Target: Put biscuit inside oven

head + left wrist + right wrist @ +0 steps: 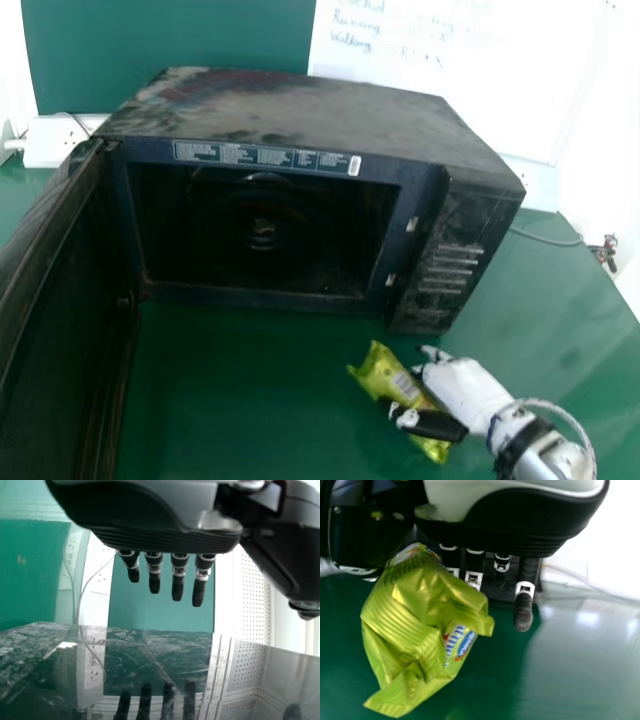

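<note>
Your left robot hand (177, 587) is open; your right robot hand (465, 388) pinches the packet (388, 374), which could slip if thumb pressure slackens.

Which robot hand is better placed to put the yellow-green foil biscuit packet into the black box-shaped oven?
Right, I think: the right hand holds the packet just in front of the open oven, while the left hand holds nothing.

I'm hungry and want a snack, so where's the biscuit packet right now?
In the head view, the yellow-green biscuit packet is right of centre, held in the robot's right hand, outside the microwave and just in front of its control-panel end.
</note>
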Robot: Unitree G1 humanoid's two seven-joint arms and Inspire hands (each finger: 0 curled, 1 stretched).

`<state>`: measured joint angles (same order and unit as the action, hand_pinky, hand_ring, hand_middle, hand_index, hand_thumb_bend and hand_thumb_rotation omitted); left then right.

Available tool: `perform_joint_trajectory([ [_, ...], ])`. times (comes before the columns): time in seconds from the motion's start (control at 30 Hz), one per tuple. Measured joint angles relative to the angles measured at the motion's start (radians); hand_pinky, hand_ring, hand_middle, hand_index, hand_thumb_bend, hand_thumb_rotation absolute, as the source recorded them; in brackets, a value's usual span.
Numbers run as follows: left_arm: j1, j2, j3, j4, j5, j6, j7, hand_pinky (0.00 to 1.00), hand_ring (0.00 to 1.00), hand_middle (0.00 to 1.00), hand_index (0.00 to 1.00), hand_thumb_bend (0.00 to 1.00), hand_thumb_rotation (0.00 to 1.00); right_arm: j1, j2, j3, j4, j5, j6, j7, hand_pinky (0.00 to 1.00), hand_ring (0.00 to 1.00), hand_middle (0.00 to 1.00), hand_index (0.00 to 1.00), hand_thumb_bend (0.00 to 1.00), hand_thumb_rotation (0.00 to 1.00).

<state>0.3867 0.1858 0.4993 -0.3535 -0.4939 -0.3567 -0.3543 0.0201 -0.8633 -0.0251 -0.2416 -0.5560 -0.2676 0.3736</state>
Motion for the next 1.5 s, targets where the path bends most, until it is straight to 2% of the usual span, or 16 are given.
perform_joint_trajectory([
  [0.13,-0.001,0.000,0.000,0.000,0.000,0.000,0.002,0.58,0.82,0.94,0.97,0.96,1.00,0.008,0.000,-0.043,-0.003,0.067,-0.046,-0.003,0.17,0.43,0.50,0.27,0.50,0.00],
  [0.23,-0.001,0.000,0.000,0.000,-0.001,0.000,0.002,0.59,0.82,0.94,0.96,0.96,1.00,0.015,0.001,-0.056,-0.011,0.090,-0.069,-0.003,0.17,0.43,0.50,0.26,0.50,0.00],
  [0.67,-0.002,0.000,-0.001,0.000,0.001,0.005,0.009,0.60,0.82,0.95,0.96,0.94,1.00,0.011,0.013,-0.065,-0.054,0.109,-0.059,0.018,0.17,0.43,0.50,0.26,0.50,0.00],
  [1.1,-0.004,0.000,-0.002,0.001,0.001,-0.001,0.000,0.55,0.82,0.94,0.97,0.95,1.00,-0.084,0.037,-0.036,-0.064,0.093,-0.068,0.036,0.17,0.43,0.50,0.25,0.50,0.00],
  [1.5,-0.007,0.000,-0.002,0.000,-0.009,0.002,0.003,0.59,0.84,0.95,0.98,0.96,1.00,-0.194,0.071,0.040,-0.085,0.040,-0.048,0.074,0.18,0.43,0.50,0.26,0.50,0.00],
])
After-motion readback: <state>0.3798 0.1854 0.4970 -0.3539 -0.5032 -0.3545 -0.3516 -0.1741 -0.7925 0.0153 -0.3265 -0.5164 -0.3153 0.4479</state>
